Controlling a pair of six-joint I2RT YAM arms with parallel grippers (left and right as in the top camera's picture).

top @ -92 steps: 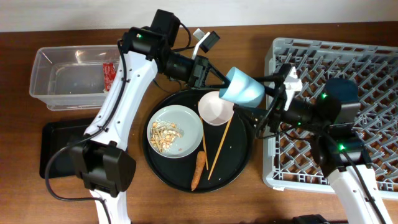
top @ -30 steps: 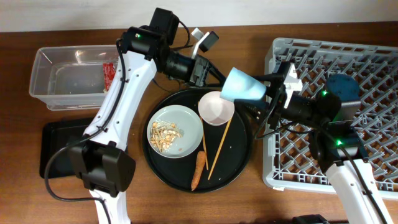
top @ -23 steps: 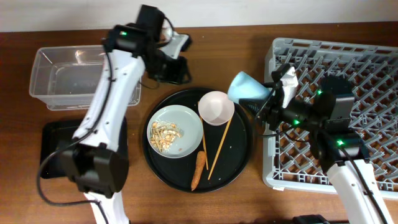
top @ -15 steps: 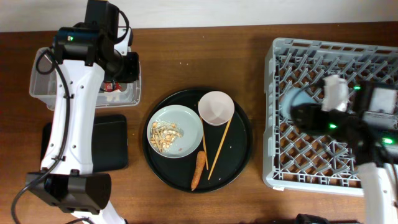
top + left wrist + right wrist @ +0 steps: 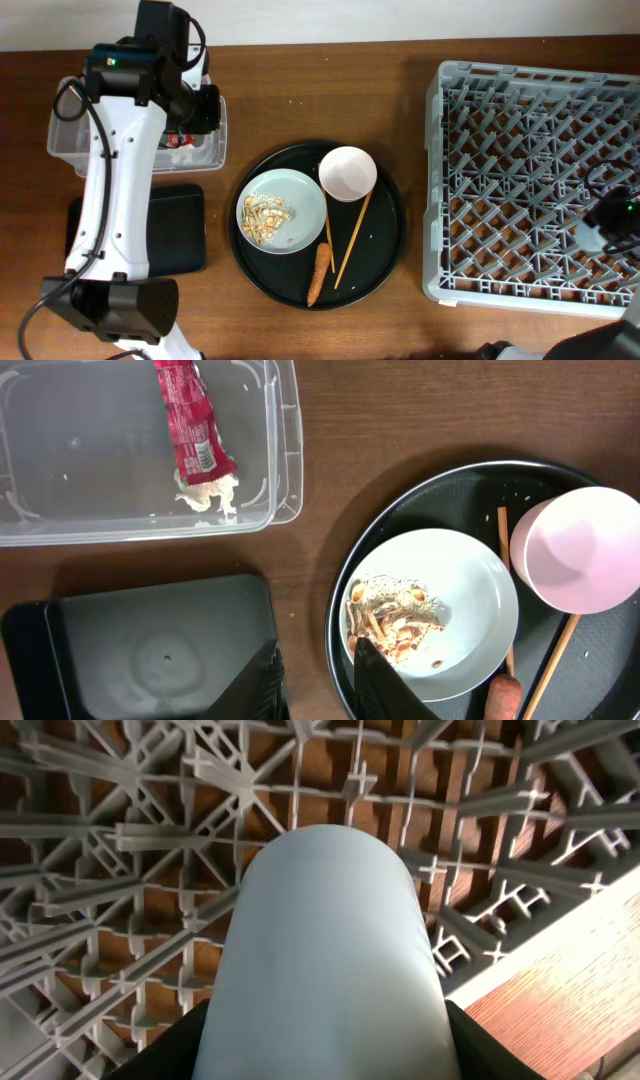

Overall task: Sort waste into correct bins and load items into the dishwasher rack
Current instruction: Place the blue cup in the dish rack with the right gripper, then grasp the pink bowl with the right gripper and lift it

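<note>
My right gripper (image 5: 325,1055) is shut on the light blue cup (image 5: 325,950) and holds it just above the grey dishwasher rack (image 5: 500,120), near its right edge; overhead, only the arm's tip (image 5: 618,214) shows. My left gripper (image 5: 315,682) is open and empty, hovering at the right end of the clear tub (image 5: 90,110). The red wrapper with tissue (image 5: 190,430) lies in that tub. The grey-blue plate (image 5: 300,195) holds beige scraps (image 5: 265,215). The white bowl (image 5: 347,173) and the carrot (image 5: 318,272) lie beside it. The shallow black tray (image 5: 180,240) holds nothing.
Plate, bowl, carrot and two wooden chopsticks (image 5: 352,240) sit on a large round black tray (image 5: 390,250) in the middle of the wooden table. The rack fills the right side. Tub and shallow tray stand at the left.
My right arm has carried the cup from the round tray across the rack to its right edge. My left arm has let go of the cup and pulled back over the clear tub.
</note>
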